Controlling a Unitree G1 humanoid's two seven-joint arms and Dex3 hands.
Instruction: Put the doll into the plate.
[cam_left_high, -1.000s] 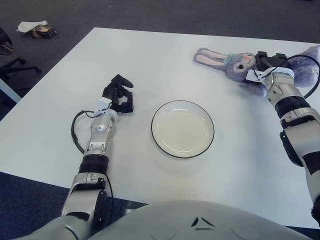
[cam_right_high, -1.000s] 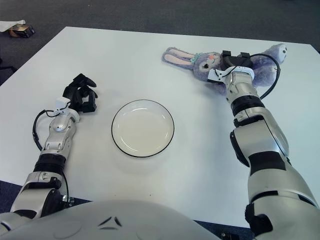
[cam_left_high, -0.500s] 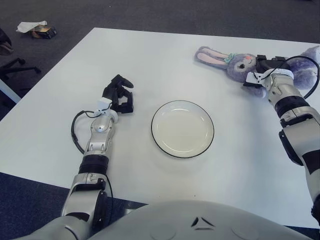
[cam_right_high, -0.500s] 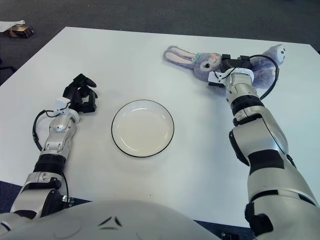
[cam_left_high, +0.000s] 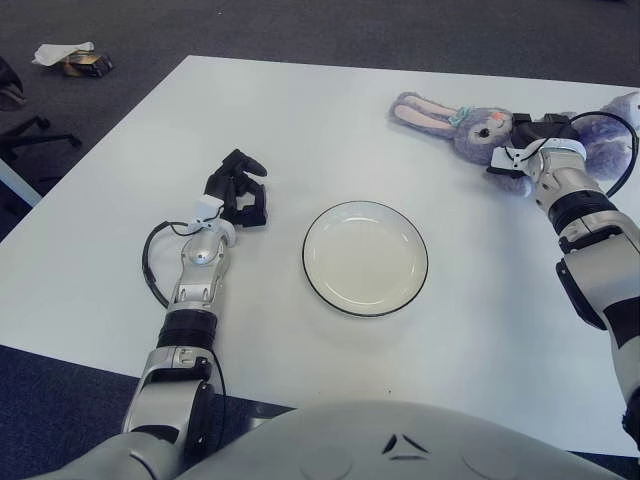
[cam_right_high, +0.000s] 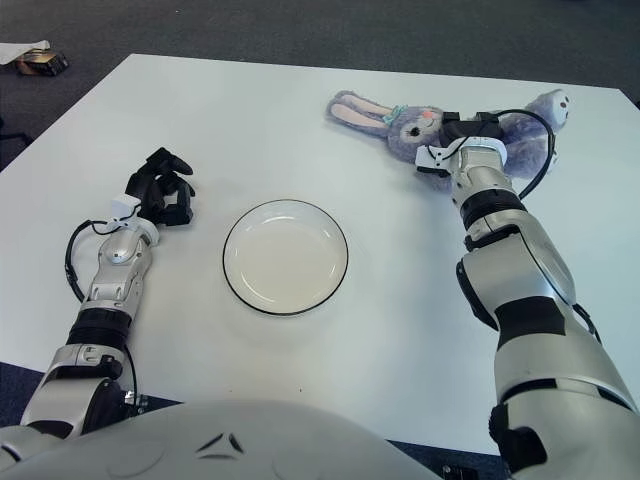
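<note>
Right eye view: right hand over doll at far right (grip state indeterminate), plate well apart. Grasp step; next, secure and carry leftward. Left hand idle, curled.

doll body behind right robot hand

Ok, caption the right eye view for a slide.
Right hand at the doll, plate empty, left hand idle beside it.
</note>
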